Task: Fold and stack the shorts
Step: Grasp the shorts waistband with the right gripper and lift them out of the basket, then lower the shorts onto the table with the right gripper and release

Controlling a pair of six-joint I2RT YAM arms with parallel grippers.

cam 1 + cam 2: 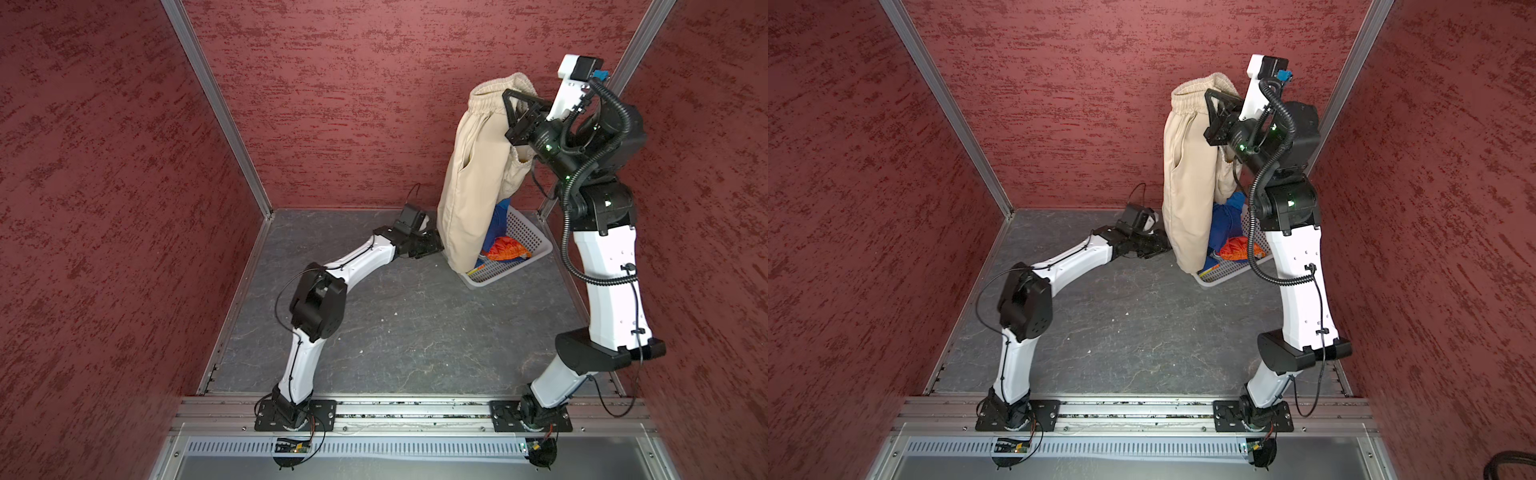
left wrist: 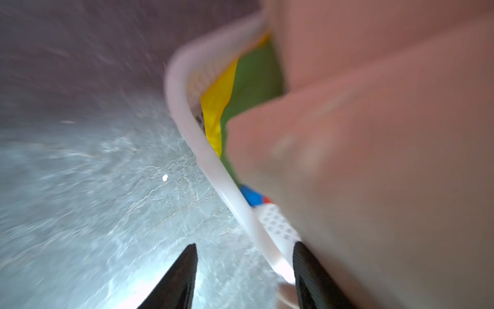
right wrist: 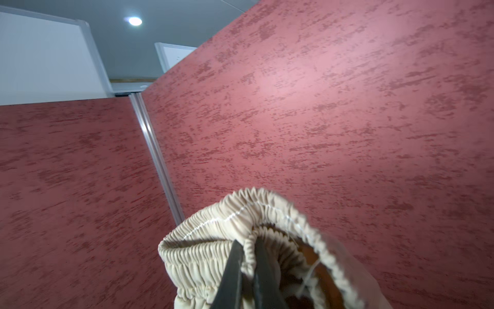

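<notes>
My right gripper (image 3: 247,246), high above the basket (image 1: 536,239), clamps the beige shorts (image 1: 473,174) by the waistband; they hang down to it. Striped shorts (image 1: 505,249) lie inside; my left gripper (image 2: 245,244) gapes beside its rim

Beige shorts (image 1: 469,187) hang vert. — rainbow pair (image 1: 505,249) in basket (image 1: 525,230).

beige shorts (image 1: 469,178); multicolour shorts (image 1: 505,249); white perforated basket (image 1: 528,237)
</notes>
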